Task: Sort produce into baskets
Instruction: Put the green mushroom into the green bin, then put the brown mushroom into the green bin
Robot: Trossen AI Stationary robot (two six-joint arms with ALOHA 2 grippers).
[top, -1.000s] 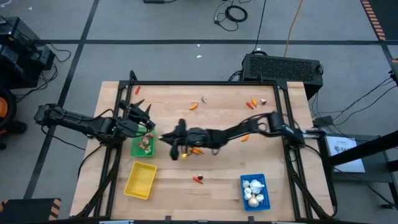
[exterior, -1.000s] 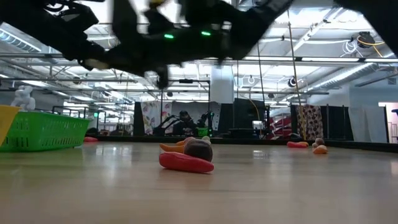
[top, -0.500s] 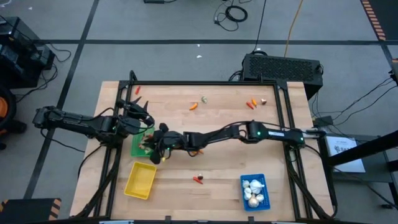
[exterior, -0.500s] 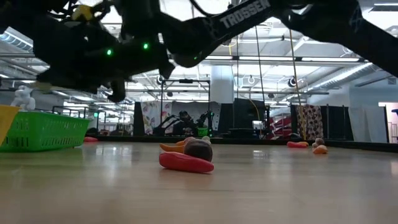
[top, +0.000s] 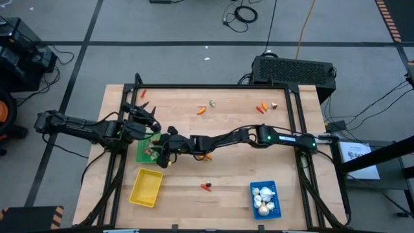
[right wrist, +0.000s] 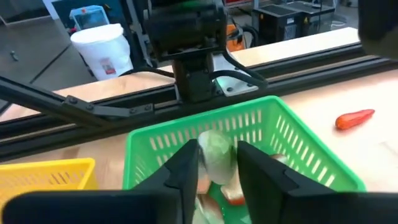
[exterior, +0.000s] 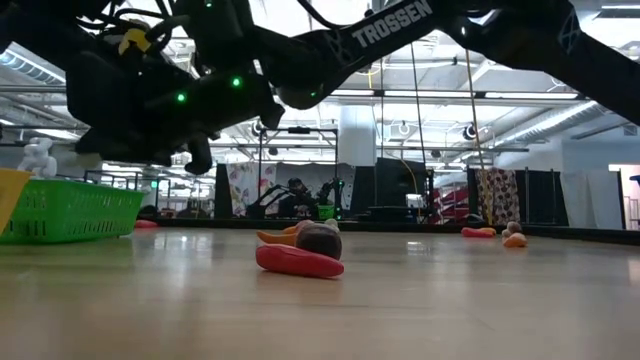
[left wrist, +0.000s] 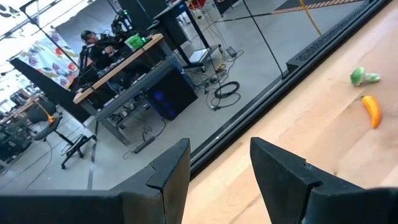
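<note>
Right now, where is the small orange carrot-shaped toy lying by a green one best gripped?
Across its narrow middle, from straight above: the orange carrot-shaped toy lies flat on the wood, apart from the small green toy. The open left gripper is free; the right gripper holds a pale green piece over the green basket.

Overhead camera straight down, table-level camera facing the room, 2 close wrist cameras, green basket (top: 146, 151) shared
</note>
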